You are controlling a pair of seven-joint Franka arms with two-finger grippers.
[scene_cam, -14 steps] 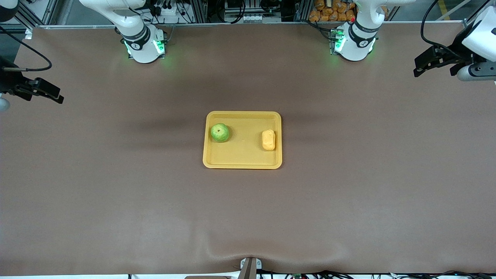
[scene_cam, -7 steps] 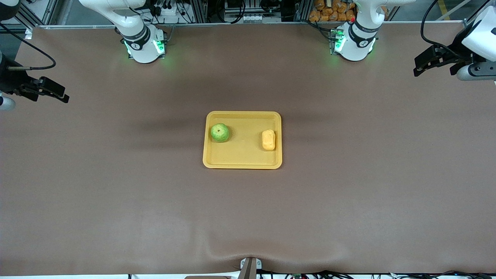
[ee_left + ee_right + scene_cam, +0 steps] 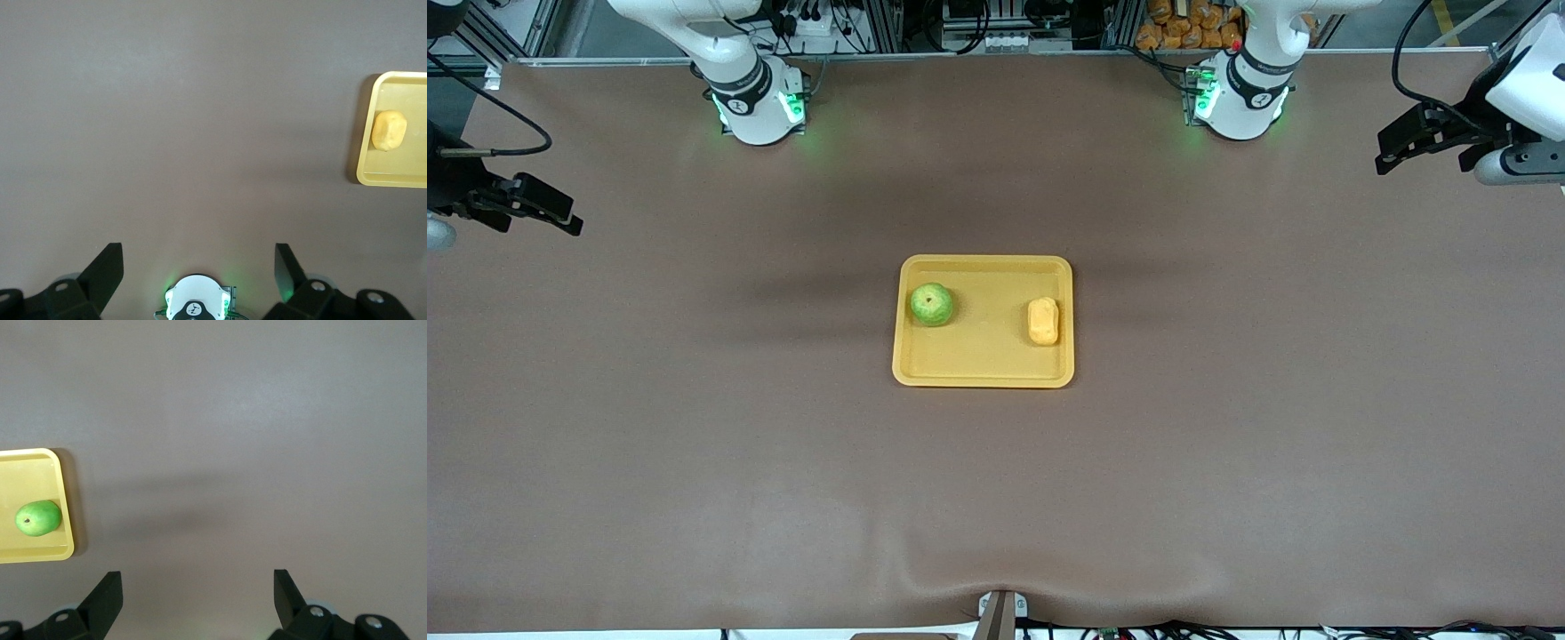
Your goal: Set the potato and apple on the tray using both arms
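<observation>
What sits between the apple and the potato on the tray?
Nothing: only bare tray floor separates the apple from the potato, as the front view shows.

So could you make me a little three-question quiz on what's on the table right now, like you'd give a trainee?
1. True or false: the apple lies on the tray.
2. Which sits toward the left arm's end of the tray: A apple, B potato?
3. Fill in: the left gripper and the right gripper are both ____, holding nothing, over bare table at its ends.

Key: 1 true; 2 B; 3 open.
</observation>
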